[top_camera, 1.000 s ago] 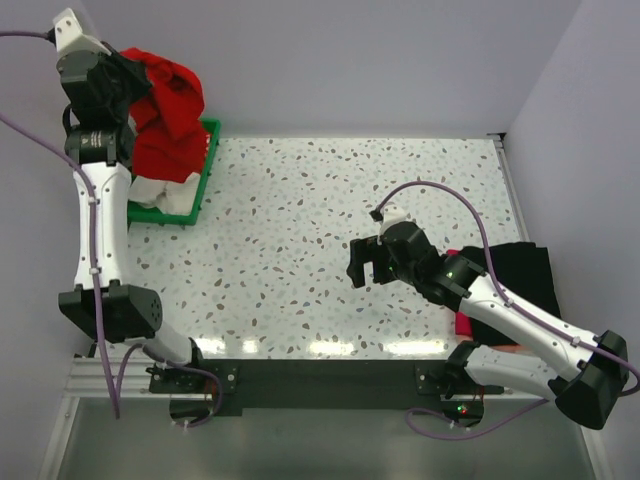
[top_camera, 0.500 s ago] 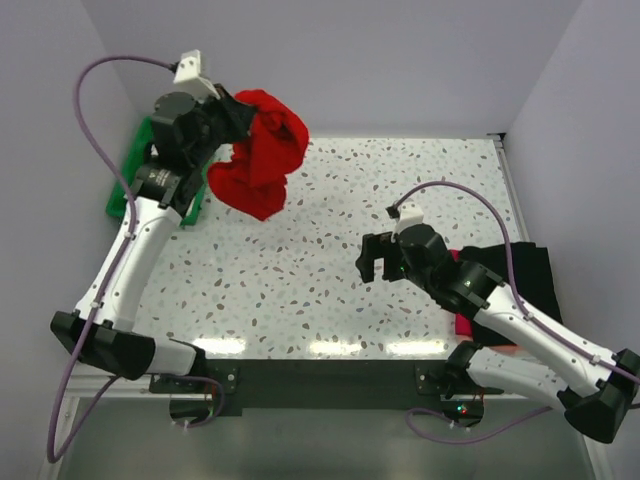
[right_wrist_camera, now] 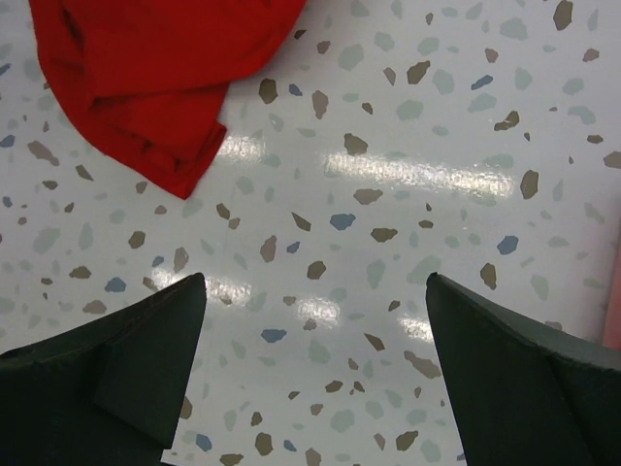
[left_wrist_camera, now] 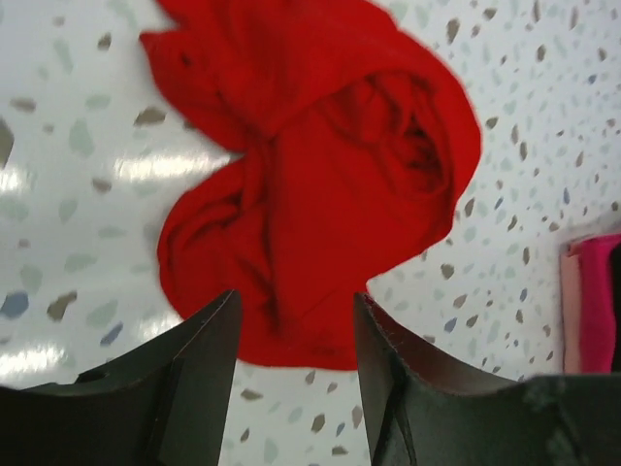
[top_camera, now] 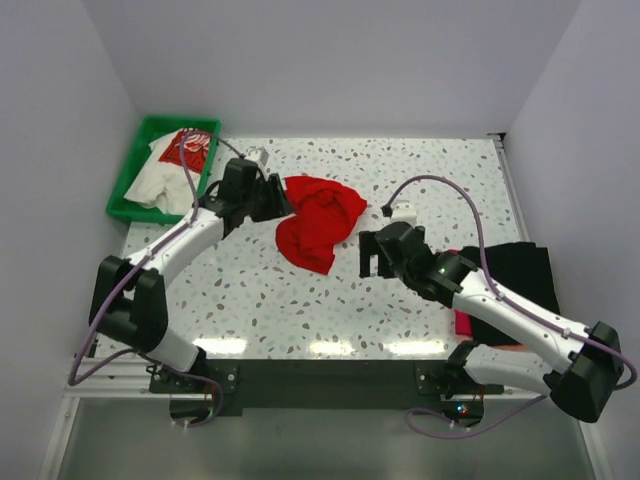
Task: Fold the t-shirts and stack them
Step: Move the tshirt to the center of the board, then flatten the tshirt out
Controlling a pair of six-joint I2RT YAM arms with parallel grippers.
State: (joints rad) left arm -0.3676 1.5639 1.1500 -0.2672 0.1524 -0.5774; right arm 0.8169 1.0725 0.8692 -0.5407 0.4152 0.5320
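**Task status: roughly half done, by my judgement.**

1. The red shirt (top_camera: 318,222) lies crumpled on the table (top_camera: 420,170), just toward 12 o'clock from the centre in the overhead view. It is neither spread nor folded.
2. My left gripper (top_camera: 272,200) sits at the red shirt's 9 o'clock edge. In the left wrist view its fingers stand apart, and the cloth lies just beyond the tips. Nothing appears clamped.
3. My right gripper (top_camera: 368,262) hovers near the shirt's 4 o'clock side, clear of it. Its fingers are wide apart over bare table and hold nothing.
4. The white shirt (top_camera: 165,172) lies bunched and unfolded in the green tray (top_camera: 122,195), at the table's 10 o'clock corner.
5. The black shirt (top_camera: 520,270) lies folded flat at the 3 o'clock edge. The magenta shirt (top_camera: 462,322) shows at its 7 o'clock side. My right arm hides part of this pile.

**Remaining, as I judge it:** flatten, fold and stack the red shirt, then do the same with the white one.
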